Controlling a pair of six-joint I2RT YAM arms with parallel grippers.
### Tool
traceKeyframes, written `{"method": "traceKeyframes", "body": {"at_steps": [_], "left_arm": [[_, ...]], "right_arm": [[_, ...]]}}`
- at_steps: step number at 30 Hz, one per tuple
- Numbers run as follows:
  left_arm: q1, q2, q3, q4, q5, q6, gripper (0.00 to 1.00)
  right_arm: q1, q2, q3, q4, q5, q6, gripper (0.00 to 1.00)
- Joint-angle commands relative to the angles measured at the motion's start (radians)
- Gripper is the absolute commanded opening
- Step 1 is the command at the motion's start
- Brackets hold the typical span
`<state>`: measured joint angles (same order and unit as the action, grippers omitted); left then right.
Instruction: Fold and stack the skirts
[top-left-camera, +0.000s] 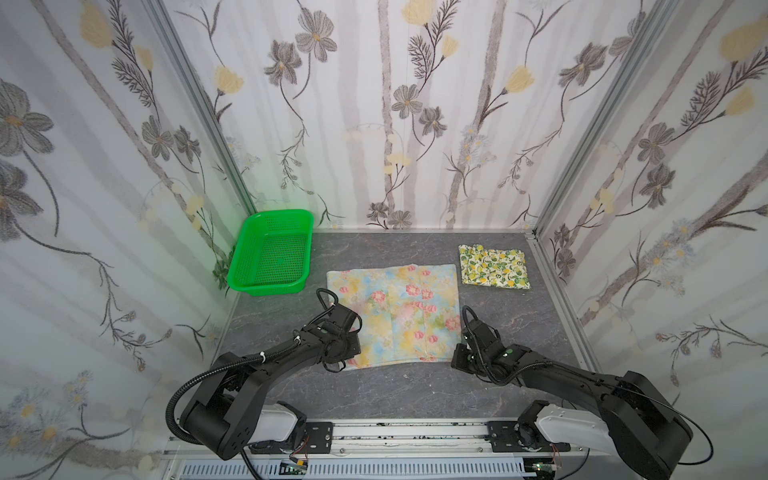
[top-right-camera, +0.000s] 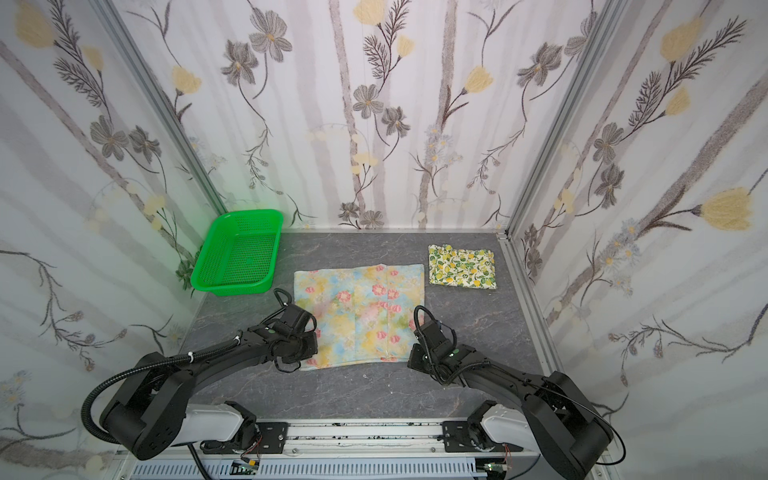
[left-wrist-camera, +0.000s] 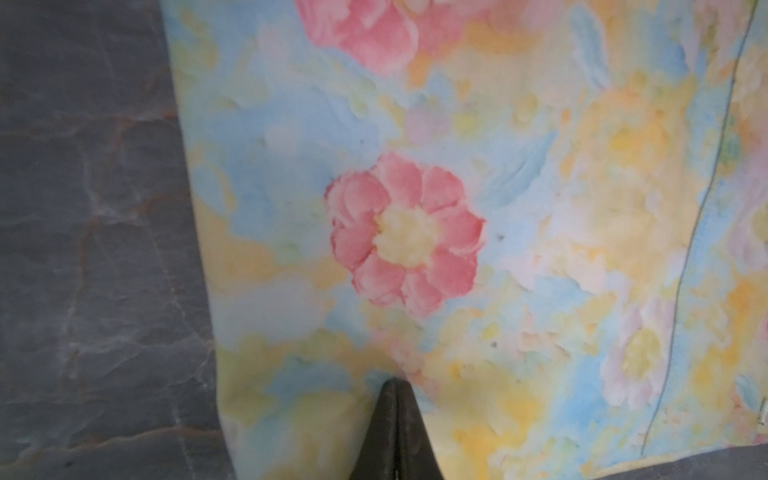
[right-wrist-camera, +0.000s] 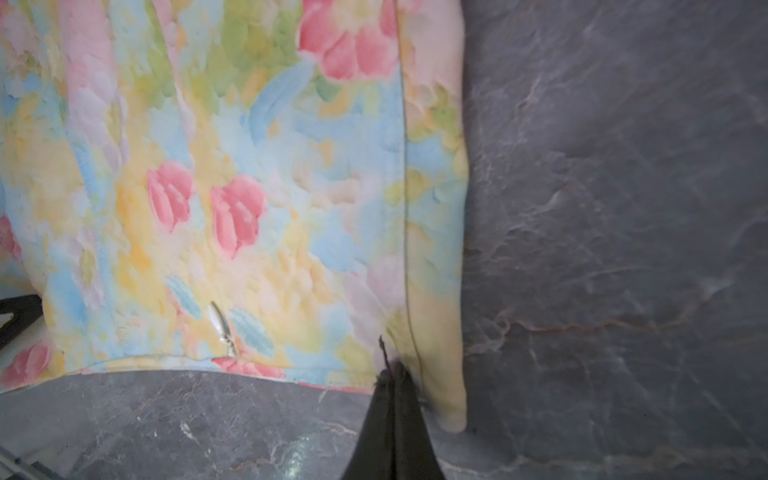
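In both top views the pastel skirt (top-left-camera: 399, 316) lies flat and squarish mid-tabletop (top-left-camera: 415, 386), with the lemon skirt (top-left-camera: 494, 266) folded small at the far right. Left wrist view: the left gripper (left-wrist-camera: 395, 388), closed, is at blue-yellow cloth near a pink flower. Right wrist view: the right gripper (right-wrist-camera: 392, 372), closed, is at a puckered corner.

In both top views the left arm (top-left-camera: 332, 332) and right arm (top-left-camera: 482, 345) are covering the two near corners of the pastel skirt (top-left-camera: 395, 307), so the contact underneath is going unseen. In the wrist views the skirt is running off the frame edges. The left gripper (left-wrist-camera: 395, 388) and right gripper (right-wrist-camera: 392, 372) are showing only pressed-together tips, and soft focus is leaving it unclear whether cloth is pinched. The lemon skirt (top-left-camera: 494, 268) is appearing too small for counting its layers.
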<state>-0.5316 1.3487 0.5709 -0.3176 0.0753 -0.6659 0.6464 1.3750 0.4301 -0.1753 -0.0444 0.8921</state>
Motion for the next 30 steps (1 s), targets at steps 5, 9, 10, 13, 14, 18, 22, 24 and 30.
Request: {"method": "traceKeyframes", "body": {"at_steps": [5, 9, 10, 13, 14, 18, 22, 24, 30], "left_arm": [[-0.05, -0.017, -0.029, -0.063, 0.008, -0.106, 0.0], [-0.109, -0.047, -0.038, -0.06, 0.004, -0.187, 0.0], [-0.126, -0.052, -0.039, -0.058, 0.002, -0.204, 0.0], [-0.182, -0.06, -0.036, -0.052, -0.005, -0.248, 0.0], [-0.196, -0.06, -0.034, -0.052, -0.004, -0.258, 0.0], [-0.211, -0.119, -0.023, -0.054, -0.019, -0.267, 0.0], [-0.198, -0.187, -0.007, -0.055, -0.06, -0.264, 0.0], [-0.194, -0.181, 0.012, -0.054, -0.066, -0.252, 0.0], [-0.195, -0.051, 0.069, -0.052, -0.04, -0.2, 0.0]], "right_arm": [[-0.106, 0.183, 0.128, -0.016, 0.044, -0.116, 0.0], [-0.159, 0.31, 0.223, -0.005, 0.047, -0.18, 0.0], [-0.173, 0.334, 0.244, 0.0, 0.045, -0.192, 0.0], [-0.21, 0.397, 0.303, 0.024, 0.031, -0.222, 0.0], [-0.22, 0.409, 0.314, 0.032, 0.022, -0.226, 0.0], [-0.21, 0.362, 0.352, 0.04, 0.015, -0.236, 0.0], [-0.158, 0.264, 0.345, 0.023, 0.029, -0.223, 0.0], [-0.131, 0.238, 0.346, 0.029, 0.023, -0.212, 0.0], [-0.126, 0.32, 0.386, 0.081, -0.009, -0.211, 0.0]]}}
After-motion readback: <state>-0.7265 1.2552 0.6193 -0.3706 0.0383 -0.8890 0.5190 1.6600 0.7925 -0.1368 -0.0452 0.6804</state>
